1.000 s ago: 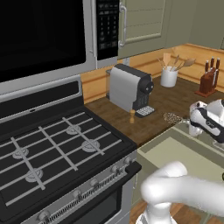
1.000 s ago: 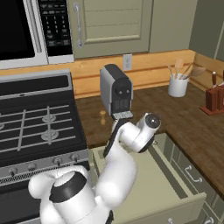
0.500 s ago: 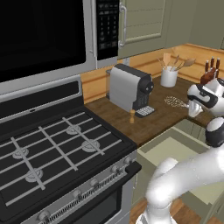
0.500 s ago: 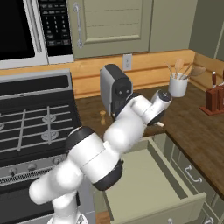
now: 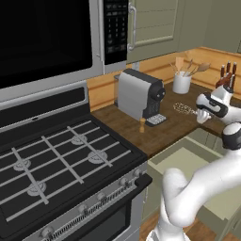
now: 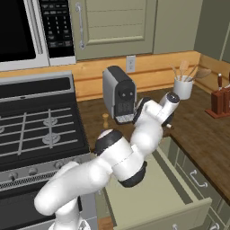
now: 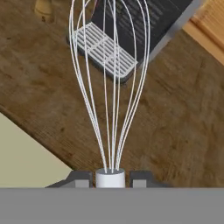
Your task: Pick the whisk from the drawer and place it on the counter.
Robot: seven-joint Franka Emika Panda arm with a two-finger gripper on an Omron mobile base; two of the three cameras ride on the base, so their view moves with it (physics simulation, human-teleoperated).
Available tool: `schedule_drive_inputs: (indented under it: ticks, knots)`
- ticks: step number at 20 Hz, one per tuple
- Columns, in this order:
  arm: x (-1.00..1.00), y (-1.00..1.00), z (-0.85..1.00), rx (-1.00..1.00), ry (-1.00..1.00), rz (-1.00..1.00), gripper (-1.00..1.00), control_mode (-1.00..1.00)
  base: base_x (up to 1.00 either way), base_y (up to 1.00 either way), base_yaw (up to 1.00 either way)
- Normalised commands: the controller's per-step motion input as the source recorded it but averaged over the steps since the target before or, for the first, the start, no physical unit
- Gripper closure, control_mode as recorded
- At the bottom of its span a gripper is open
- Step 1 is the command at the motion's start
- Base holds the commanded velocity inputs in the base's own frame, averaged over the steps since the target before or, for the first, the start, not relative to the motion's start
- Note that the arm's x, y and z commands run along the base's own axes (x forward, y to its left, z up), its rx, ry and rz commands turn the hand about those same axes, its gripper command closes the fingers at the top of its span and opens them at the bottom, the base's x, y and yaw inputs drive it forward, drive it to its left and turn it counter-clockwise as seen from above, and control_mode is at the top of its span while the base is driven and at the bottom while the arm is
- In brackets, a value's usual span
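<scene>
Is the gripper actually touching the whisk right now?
Touching. In the hand view the whisk has its handle collar seated between the two fingertips of the gripper, held above the counter.

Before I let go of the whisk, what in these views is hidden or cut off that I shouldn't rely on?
- Whisk handle: hand view, cut off below the end effector fingers.
- Whisk height above the counter: not readable in the hand view; in the left base view the wire head is too small.
- Drawer floor: right base view, partly covered by the arm.
- Coffee machine: hand view, cropped by the top edge.
</scene>
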Motion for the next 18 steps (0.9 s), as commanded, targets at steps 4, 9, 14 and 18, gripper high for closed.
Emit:
schedule_drive_inputs:
  ticks: [4, 9, 14, 18]
  knots:
    - [0.62, 0.01, -0.48, 0.0, 0.0, 0.0, 1.0, -1.0, 0.0, 0.0, 0.0]
    - [0.59, 0.0, -0.34, 0.0, 0.01, 0.01, 1.0, -1.0, 0.0, 0.0, 0.0]
    - [0.39, 0.0, -0.28, 0.0, 0.0, 0.01, -1.0, -1.0, 0.0, 0.0, 0.0]
    - [-0.04, -0.03, 0.0, 0.01, -0.04, 0.01, -1.0, -1.0, 0.0, 0.0, 0.0]
